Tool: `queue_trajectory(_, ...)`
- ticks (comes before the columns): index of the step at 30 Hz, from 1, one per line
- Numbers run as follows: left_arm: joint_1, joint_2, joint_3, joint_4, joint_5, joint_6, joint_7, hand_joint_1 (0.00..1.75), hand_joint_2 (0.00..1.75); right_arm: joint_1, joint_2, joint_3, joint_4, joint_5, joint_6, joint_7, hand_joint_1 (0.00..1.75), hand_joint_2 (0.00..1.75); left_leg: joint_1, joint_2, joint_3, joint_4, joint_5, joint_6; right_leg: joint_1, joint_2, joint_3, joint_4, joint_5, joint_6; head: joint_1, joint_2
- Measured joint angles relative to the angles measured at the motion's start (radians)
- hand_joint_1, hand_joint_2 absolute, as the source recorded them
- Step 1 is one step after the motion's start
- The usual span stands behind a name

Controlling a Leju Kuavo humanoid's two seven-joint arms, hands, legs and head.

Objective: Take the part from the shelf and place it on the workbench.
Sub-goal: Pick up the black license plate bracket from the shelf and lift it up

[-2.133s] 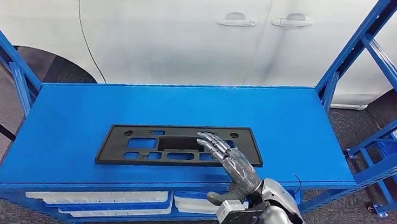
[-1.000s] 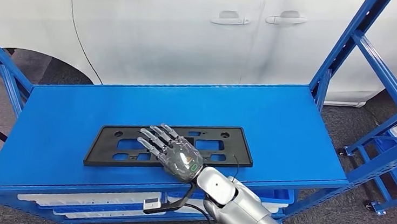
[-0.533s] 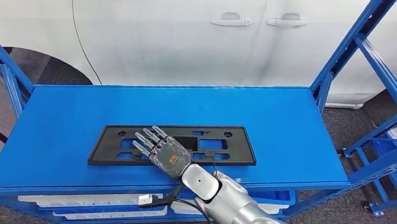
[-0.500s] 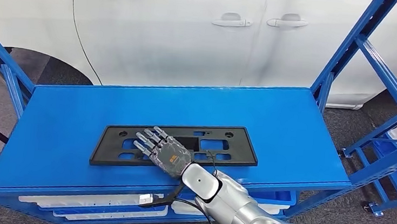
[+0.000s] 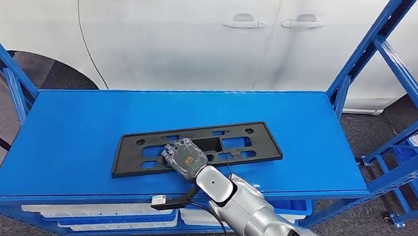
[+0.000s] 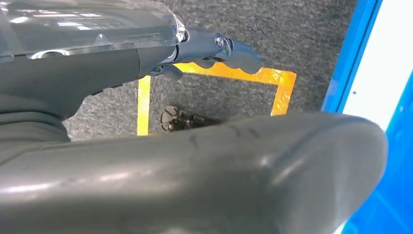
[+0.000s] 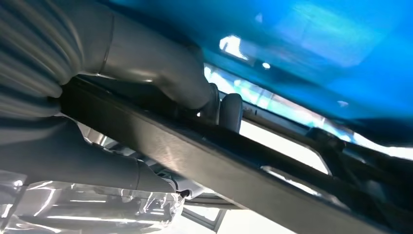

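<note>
R hand (image 5: 183,157) is clamped on the near long edge of the part (image 5: 233,146), a black flat plastic frame w/ cutouts. Wrist cam confirms: thumb (image 7: 160,78) on one face, fingers on the other, the part's edge bar (image 7: 204,161) pinched between. L hand (image 6: 219,46) hangs low over grey floor and yellow tape, fingers open and nearly straight, nothing in it that I can see. Part lies on the blue shelf top (image 5: 68,134), roughly centre, skewed so its right end sits farther back than its left. Risks, imo: grip is on one edge left of centre, so on lift the long right end prob sags or swings and the frame could rotate in the pinch and slip out. Thin ribs between cutouts may flex if squeezed or levered. If dragged not lifted, near edge could catch the shelf lip. Right of it the blue upright (image 5: 367,49) and diagonal brace are near the swing path when turning away; long part could clip them. Far side: white car door (image 5: 203,32) just behind the shelf; pushing the part back before lifting could send it off the far edge toward the paint.
</note>
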Motion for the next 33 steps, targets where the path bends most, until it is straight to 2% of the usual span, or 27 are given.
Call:
queue_trajectory(2,0.000,0.002,0.000,0.000,0.000,0.000,-0.001,0.00,0.00,-0.003,0.000,0.000,0.004,-0.001,0.001,0.000,1.75,1.75,0.003,0.000,-0.028,0.065,-0.042,-0.010,-0.007,-0.002,0.005,-0.012,0.008,-0.007,0.000,0.000)
queue_trajectory(4,0.001,0.002,0.000,0.000,0.001,0.000,-0.001,0.00,0.00,-0.004,0.000,0.000,0.010,-0.002,0.001,0.000,1.75,1.75,0.009,0.001,-0.089,0.199,-0.109,-0.020,-0.007,-0.002,0.004,-0.013,0.009,-0.009,0.000,0.000)
queue_trajectory(5,0.001,0.003,0.000,0.000,0.001,0.000,-0.001,0.00,0.00,-0.003,0.001,0.000,0.013,-0.002,0.001,0.000,1.75,1.75,0.013,0.001,-0.117,0.256,-0.129,-0.024,-0.007,-0.002,0.003,-0.012,0.008,-0.009,0.000,0.000)
queue_trajectory(6,0.002,0.003,0.000,0.000,0.001,-0.001,-0.002,0.00,0.00,-0.003,0.001,0.000,0.016,-0.002,0.001,0.000,1.74,1.75,0.016,0.001,-0.129,0.281,-0.129,-0.028,-0.008,-0.002,0.003,-0.011,0.008,-0.008,0.000,0.000)
queue_trajectory(7,0.003,0.004,0.000,0.000,0.001,-0.004,-0.006,0.00,0.00,-0.003,0.001,0.000,0.018,-0.004,0.000,0.000,1.74,1.75,0.019,0.001,-0.120,0.263,-0.109,-0.032,-0.010,-0.002,0.004,-0.009,0.007,-0.006,0.000,0.000)
queue_trajectory(9,0.003,0.006,0.000,0.000,0.000,-0.016,-0.024,0.00,0.00,-0.006,0.001,0.000,0.021,-0.010,-0.001,-0.004,1.74,1.75,0.026,0.002,-0.054,0.129,-0.041,-0.038,-0.014,0.000,0.005,-0.002,0.001,0.003,0.000,0.000)
queue_trajectory(11,0.002,0.007,-0.002,0.000,-0.007,-0.030,-0.059,0.00,0.00,-0.011,0.001,0.000,0.025,-0.017,-0.004,-0.009,1.75,1.75,0.025,0.000,0.001,0.020,-0.006,-0.031,-0.013,0.003,0.003,0.007,-0.005,0.016,0.000,0.000)
queue_trajectory(14,0.003,0.007,-0.015,0.000,-0.025,-0.027,-0.106,0.00,0.00,-0.016,0.001,-0.003,0.031,-0.027,-0.014,-0.020,1.75,1.75,0.020,-0.003,0.006,0.004,-0.006,-0.006,-0.011,0.008,-0.001,0.008,-0.004,0.035,0.000,0.000)
queue_trajectory(16,0.003,0.007,-0.025,0.000,-0.036,-0.022,-0.113,0.00,0.00,-0.019,0.001,-0.007,0.035,-0.036,-0.020,-0.026,1.75,1.75,0.021,-0.002,0.006,-0.001,-0.001,0.009,-0.015,0.006,-0.011,0.031,-0.022,0.045,0.000,0.000)
queue_trajectory(17,0.003,0.008,-0.029,0.000,-0.039,-0.021,-0.114,0.00,0.00,-0.020,0.000,-0.009,0.036,-0.039,-0.022,-0.028,1.75,1.75,0.021,-0.001,0.006,-0.003,0.001,0.016,-0.015,0.005,-0.028,0.069,-0.045,0.048,0.000,0.000)
queue_trajectory(19,0.004,0.009,-0.034,0.000,-0.041,-0.021,-0.114,0.00,0.00,-0.020,-0.001,-0.011,0.040,-0.044,-0.023,-0.031,1.75,1.75,0.018,0.000,0.002,-0.003,0.002,0.023,-0.015,0.004,-0.090,0.197,-0.110,0.050,0.000,0.000)
queue_trajectory(20,0.004,0.009,-0.037,0.000,-0.042,-0.021,-0.115,0.00,0.00,-0.019,-0.002,-0.012,0.042,-0.048,-0.025,-0.033,1.75,1.75,0.016,0.001,0.001,-0.003,0.002,0.025,-0.015,0.004,-0.122,0.259,-0.132,0.050,0.000,0.000)
queue_trajectory(21,0.005,0.009,-0.040,0.000,-0.042,-0.019,-0.115,0.00,0.00,-0.019,-0.003,-0.013,0.043,-0.055,-0.029,-0.036,1.75,1.75,0.014,0.001,0.000,-0.003,0.002,0.026,-0.014,0.004,-0.141,0.295,-0.137,0.048,0.000,0.000)
queue_trajectory(22,0.006,0.010,-0.043,0.000,-0.041,-0.016,-0.118,0.00,0.00,-0.019,-0.004,-0.016,0.044,-0.065,-0.035,-0.041,1.75,1.75,0.012,0.000,0.000,-0.003,0.002,0.026,-0.014,0.004,-0.142,0.292,-0.123,0.045,0.000,0.000)
queue_trajectory(23,0.006,0.010,-0.044,0.000,-0.038,-0.013,-0.124,0.00,0.00,-0.018,-0.004,-0.020,0.044,-0.082,-0.044,-0.050,1.75,1.75,0.010,0.000,0.002,-0.003,0.002,0.026,-0.013,0.004,-0.123,0.250,-0.092,0.040,0.000,0.000)
queue_trajectory(24,0.005,0.010,-0.045,0.000,-0.033,-0.012,-0.132,0.00,0.00,-0.018,-0.005,-0.029,0.042,-0.114,-0.051,-0.066,1.75,1.75,0.008,-0.001,0.003,-0.002,0.002,0.025,-0.010,0.004,-0.089,0.180,-0.054,0.032,0.000,0.000)
queue_trajectory(26,0.005,0.009,-0.045,0.001,-0.021,-0.020,-0.143,0.00,0.00,-0.012,-0.012,-0.058,0.027,-0.208,-0.060,-0.131,1.75,1.75,0.004,-0.002,0.003,0.000,0.001,0.021,-0.002,0.003,-0.031,0.055,-0.007,0.019,0.000,0.000)
queue_trajectory(27,0.005,0.008,-0.045,0.001,-0.016,-0.026,-0.144,0.00,0.00,-0.006,-0.018,-0.080,0.009,-0.271,-0.062,-0.176,1.75,1.75,0.004,-0.002,0.001,0.000,0.001,0.017,0.002,0.002,-0.017,0.024,0.001,0.015,0.000,0.000)
queue_trajectory(30,0.006,0.010,-0.045,0.001,-0.003,-0.048,-0.143,0.00,0.00,0.010,-0.045,-0.152,-0.081,-0.463,-0.057,-0.315,1.75,1.75,0.007,-0.002,0.002,0.000,0.000,0.002,0.005,0.002,-0.014,0.009,0.002,0.009,0.000,0.000)
queue_trajectory(33,0.005,0.012,-0.045,0.001,0.002,-0.055,-0.143,0.00,0.00,0.017,-0.055,-0.174,-0.116,-0.519,-0.053,-0.353,1.75,1.75,0.005,-0.001,0.004,-0.001,-0.001,-0.003,0.002,0.003,-0.010,0.004,0.005,0.005,0.000,0.000)
